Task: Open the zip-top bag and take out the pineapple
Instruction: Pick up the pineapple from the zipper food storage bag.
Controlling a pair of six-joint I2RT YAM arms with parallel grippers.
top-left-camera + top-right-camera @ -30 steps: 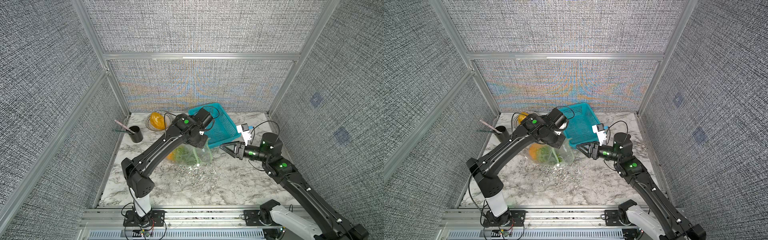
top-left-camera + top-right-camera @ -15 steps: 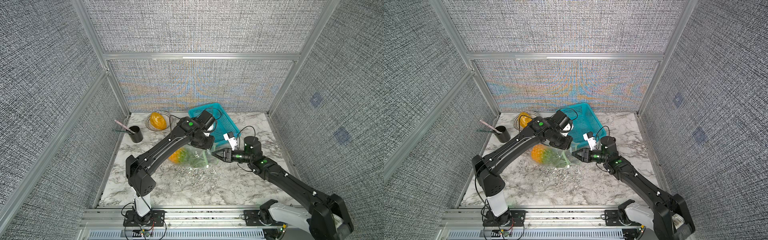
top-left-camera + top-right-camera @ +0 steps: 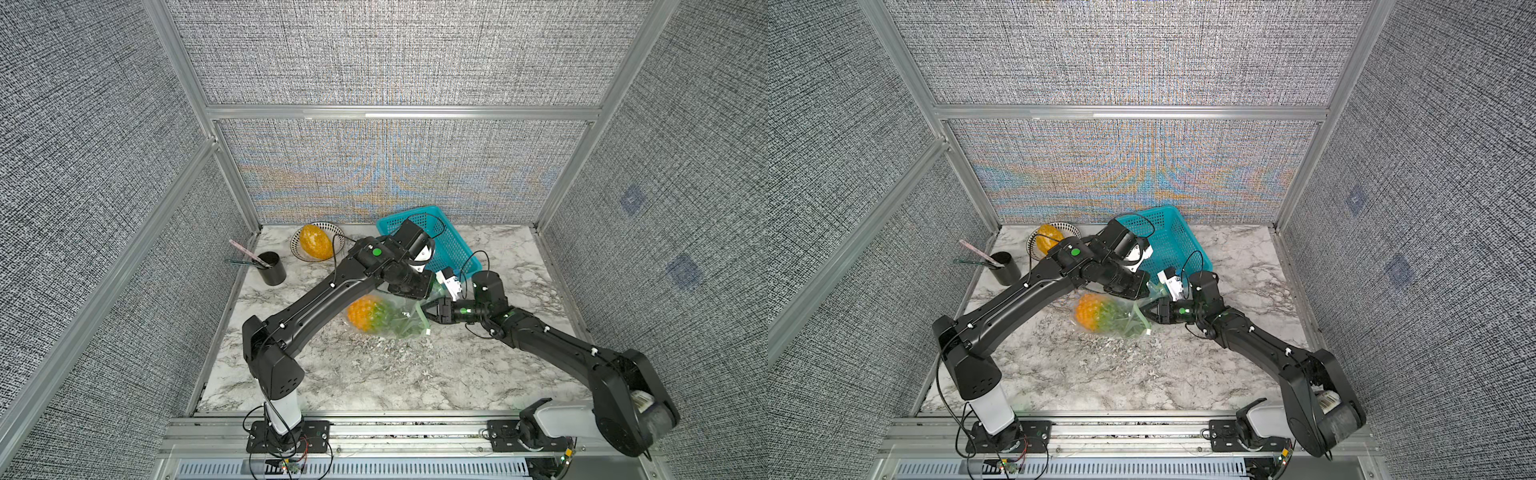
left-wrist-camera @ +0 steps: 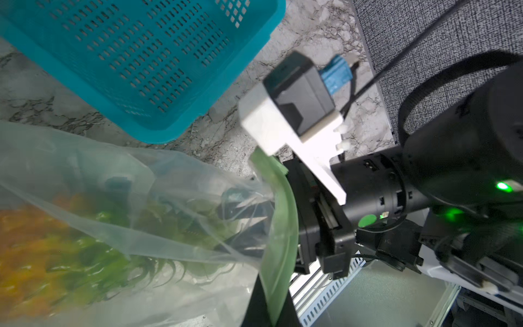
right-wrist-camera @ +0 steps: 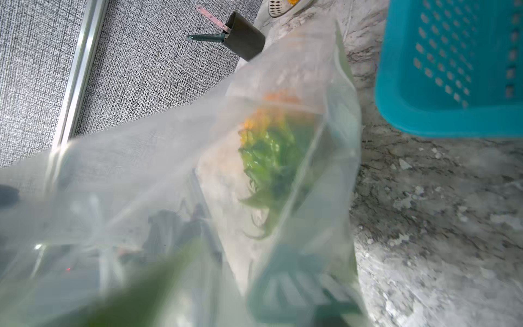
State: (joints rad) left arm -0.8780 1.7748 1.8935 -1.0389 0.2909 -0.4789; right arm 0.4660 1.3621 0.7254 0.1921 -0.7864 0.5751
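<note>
The zip-top bag (image 3: 401,323) lies mid-table with the pineapple (image 3: 365,313) inside it, orange body to the left and green crown toward the bag mouth. My left gripper (image 4: 273,308) is shut on the bag's pale green zip strip (image 4: 283,226) and holds that edge up. My right gripper (image 3: 424,311) reaches in from the right, level with the table. In the left wrist view its dark fingers (image 4: 240,209) show through the plastic inside the bag mouth, spread apart near the crown leaves. In the right wrist view the pineapple (image 5: 268,136) shows blurred through the bag (image 5: 169,141).
A teal perforated basket (image 3: 446,245) stands just behind the bag and the left wrist. At back left a striped bowl (image 3: 332,232) holds an orange-yellow oval fruit (image 3: 316,247). A black cup (image 3: 272,270) with pens stands near the left wall.
My right arm has stretched left and lowered, bringing its gripper from beside the basket into the bag mouth. The left gripper has kept its hold on the zip strip, shifting slightly right.
</note>
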